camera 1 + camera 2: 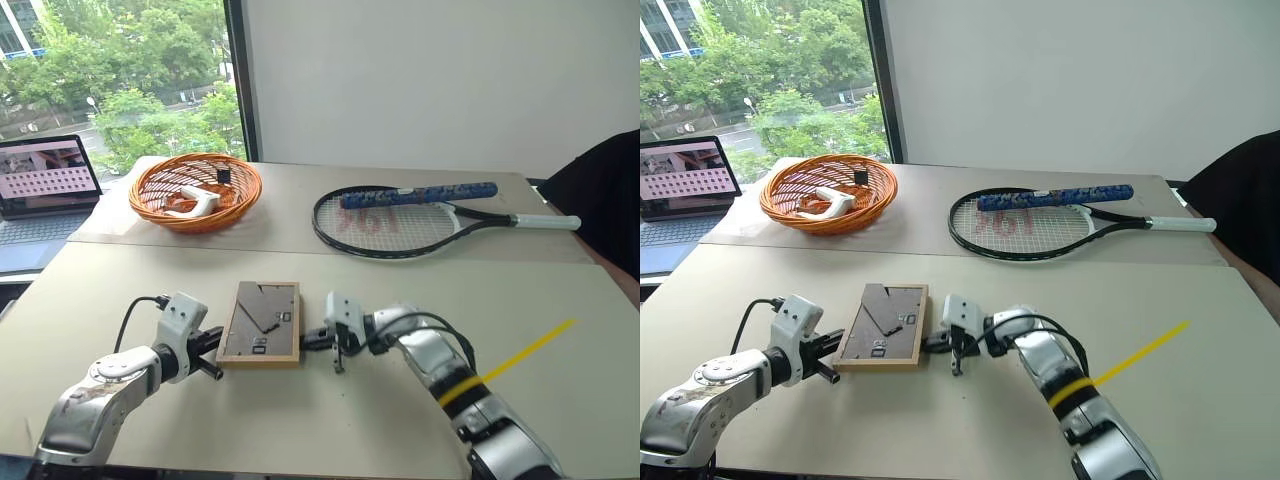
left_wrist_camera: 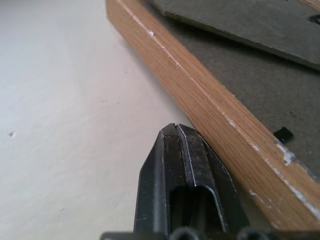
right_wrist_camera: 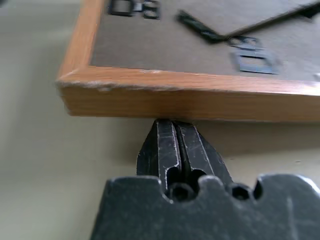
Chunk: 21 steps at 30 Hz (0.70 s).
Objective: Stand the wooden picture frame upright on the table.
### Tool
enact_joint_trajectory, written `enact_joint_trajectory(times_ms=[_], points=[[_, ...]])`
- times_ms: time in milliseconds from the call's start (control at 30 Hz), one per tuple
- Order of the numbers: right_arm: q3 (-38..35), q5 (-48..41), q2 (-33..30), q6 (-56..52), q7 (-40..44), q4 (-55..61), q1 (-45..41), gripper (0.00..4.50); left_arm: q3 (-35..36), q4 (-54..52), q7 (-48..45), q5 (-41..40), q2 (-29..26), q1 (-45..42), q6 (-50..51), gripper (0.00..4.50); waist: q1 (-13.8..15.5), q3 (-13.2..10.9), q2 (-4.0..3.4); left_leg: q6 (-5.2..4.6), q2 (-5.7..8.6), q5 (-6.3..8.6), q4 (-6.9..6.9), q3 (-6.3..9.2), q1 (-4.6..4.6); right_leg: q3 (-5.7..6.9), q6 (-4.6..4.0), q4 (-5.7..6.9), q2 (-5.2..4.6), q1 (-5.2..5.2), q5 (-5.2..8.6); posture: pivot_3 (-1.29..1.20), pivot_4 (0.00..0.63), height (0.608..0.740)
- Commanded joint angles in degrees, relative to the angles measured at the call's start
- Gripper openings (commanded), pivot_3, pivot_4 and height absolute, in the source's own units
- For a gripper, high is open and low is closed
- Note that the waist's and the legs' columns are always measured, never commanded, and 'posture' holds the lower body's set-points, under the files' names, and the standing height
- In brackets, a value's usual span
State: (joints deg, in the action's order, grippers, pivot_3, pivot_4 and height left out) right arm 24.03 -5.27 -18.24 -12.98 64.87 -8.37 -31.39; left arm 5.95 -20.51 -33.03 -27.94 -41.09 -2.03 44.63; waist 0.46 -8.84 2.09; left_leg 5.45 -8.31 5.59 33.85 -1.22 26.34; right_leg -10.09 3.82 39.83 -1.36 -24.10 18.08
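So far the wooden picture frame (image 1: 260,323) is lying flat on the desk (image 1: 560,400), backboard up, with its fold-out stand (image 1: 262,304) facing the ceiling, so nothing of the standing-up is done yet. Going from the left: a laptop (image 1: 45,190) is sitting at the far corner, then an orange wicker basket (image 1: 195,192), both well apart from the work. Nearer, the left tool (image 1: 212,355) is pressing its tip, fingers pinched together and holding nothing, against the frame's left edge. The right tool (image 1: 312,338) is doing the same on the opposite edge (also closed, empty). A tennis racket (image 1: 400,220) is resting beyond, and a yellow strip (image 1: 520,352) at the right. What is left, I judge: squeezing, tipping the frame up, and settling it on its stand.
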Motion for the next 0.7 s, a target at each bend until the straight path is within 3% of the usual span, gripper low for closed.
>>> enact_joint_trajectory(times_ms=[33,233,400,533,700], points=[[-1.6,-2.9,-2.5,-8.3,-1.3,14.0,2.8,0.05,-5.2,-1.2,-5.5,-0.1,-1.7,3.0,1.0,0.00,0.1,0.0,-0.04,0.00,0.00,0.00,-0.01,0.00,-0.01,0.00,-0.01,-0.01,0.00,0.02,0.01,0.00,0.150,0.703],[-3.6,-0.6,-9.9,-13.4,-3.0,17.8,4.3,0.05,-6.6,1.9,-7.6,2.6,-3.8,1.0,-0.5,0.00,0.3,0.1,-0.03,0.01,0.02,0.02,0.04,0.01,-0.16,0.00,0.01,-0.09,-0.04,-0.02,0.07,0.00,0.150,0.703],[-7.8,-1.4,-17.5,-12.6,-1.8,15.9,5.2,0.05,3.3,7.3,-10.3,-0.5,-8.3,2.0,3.2,0.00,-0.3,0.1,-0.03,-0.02,0.09,0.03,0.00,0.01,-0.19,0.00,0.02,-0.12,-0.12,0.01,0.11,0.00,0.150,0.703],[-9.6,-2.2,-19.7,-9.7,-1.2,14.3,5.9,0.05,10.4,4.8,-8.2,-8.7,-9.5,2.4,19.0,0.00,-1.9,0.1,-0.03,-0.06,0.07,0.04,-0.11,0.01,-0.18,0.00,-0.01,-0.10,-0.10,0.05,0.14,0.00,0.150,0.703],[-9.3,-2.9,-18.0,-5.9,0.1,13.4,5.6,0.00,21.5,10.6,-9.5,-30.0,-5.7,-6.6,45.4,1.34,-2.8,0.1,0.02,-0.06,0.10,0.04,-0.09,0.05,-0.11,0.00,0.22,-0.03,-0.09,0.04,0.30,0.00,0.150,0.703]])
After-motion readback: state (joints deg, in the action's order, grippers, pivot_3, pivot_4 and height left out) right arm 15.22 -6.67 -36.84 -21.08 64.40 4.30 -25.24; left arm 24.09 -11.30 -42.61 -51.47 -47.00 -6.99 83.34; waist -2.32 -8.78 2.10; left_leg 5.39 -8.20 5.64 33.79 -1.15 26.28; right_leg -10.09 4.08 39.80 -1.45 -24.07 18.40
